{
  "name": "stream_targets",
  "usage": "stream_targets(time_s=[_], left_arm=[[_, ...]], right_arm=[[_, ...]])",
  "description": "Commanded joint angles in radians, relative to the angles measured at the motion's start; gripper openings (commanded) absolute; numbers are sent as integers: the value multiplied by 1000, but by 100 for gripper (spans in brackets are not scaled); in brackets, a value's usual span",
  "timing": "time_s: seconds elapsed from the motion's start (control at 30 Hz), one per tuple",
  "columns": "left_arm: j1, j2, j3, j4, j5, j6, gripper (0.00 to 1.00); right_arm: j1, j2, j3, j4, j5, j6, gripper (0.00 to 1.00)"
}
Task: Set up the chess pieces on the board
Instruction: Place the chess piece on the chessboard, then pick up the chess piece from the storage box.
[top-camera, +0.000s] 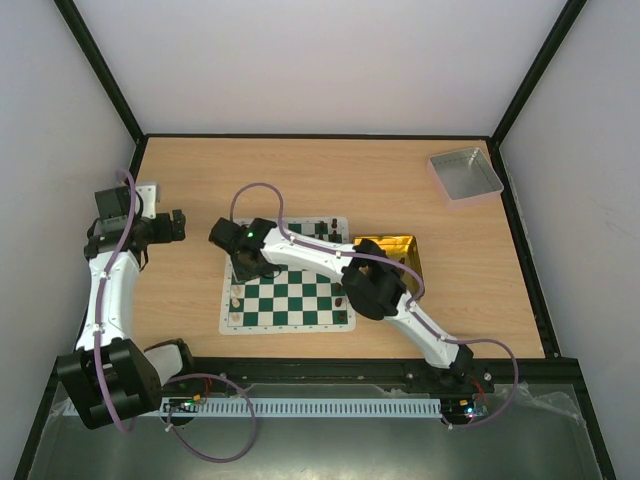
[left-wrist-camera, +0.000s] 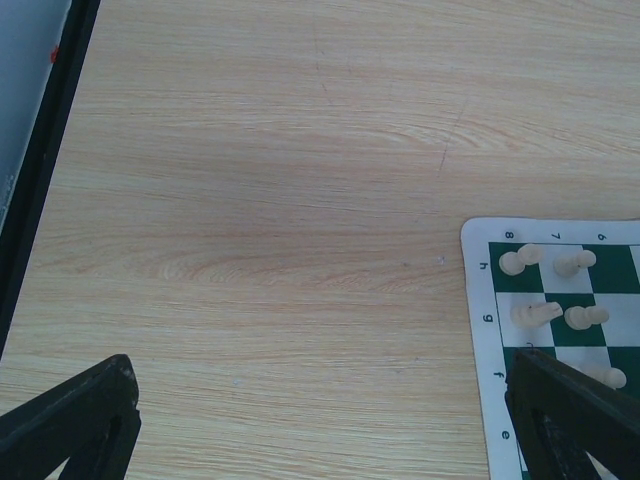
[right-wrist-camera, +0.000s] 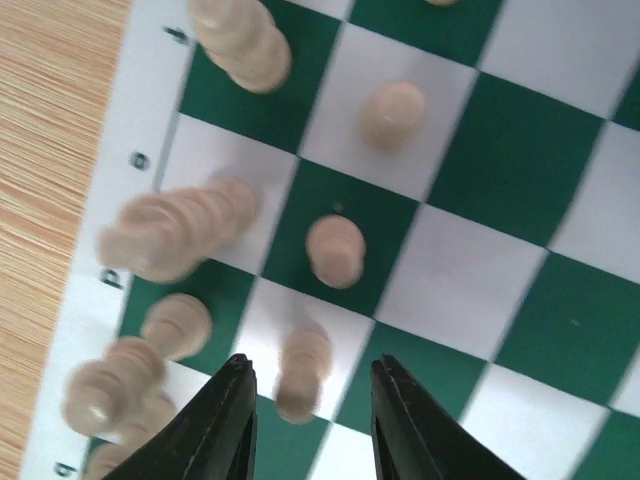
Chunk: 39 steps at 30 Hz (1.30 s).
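Pale wooden table (top-camera: 330, 180) inside white walls (top-camera: 300, 60) carries the board (top-camera: 300, 300) near its middle, with cream chess pieces (right-wrist-camera: 337, 248) ranked along the board's left edge, apparently their home rows. Over that cluster the right gripper (right-wrist-camera: 311, 368) stands with fingers apart astride one cream pawn (right-wrist-camera: 303, 378), a stance suited to releasing or taking it. The left gripper (top-camera: 172, 224), wide apart and empty, hovers over bare wood left of the board, apparently keeping clear.

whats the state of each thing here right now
left claw: open, over bare table
right claw: open, straddling cream pawn
cream pawn: standing on a white square
board: lying flat, partly filled
dark pieces: some on the board
grey tray: nothing visible inside
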Motion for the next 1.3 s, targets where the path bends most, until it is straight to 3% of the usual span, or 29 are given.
stream_targets(time_s=[0.0,0.37,0.5,0.63,0.8,1.27], left_arm=[[6,-18,-12,5,16,2,99],[5,-15,-11,4,27,6,99],[0,-12,-11,4,29,4,99],[-6,-5,-11,4,26,4,99],[-23,7,-12,5,24,5,99],[-38,16,-8,-4,51,10,99]], right_arm=[[3,-131,-73,-10,95,23,31],[-37,-539,-433,12,337,44,29],[-132,-724,-674,78,390,70,27],[-292,-865,-876,131,284,72,27],[-368,-898,-987,159,203,0,28],[-494,-838,-1102,281,62,-48,29]])
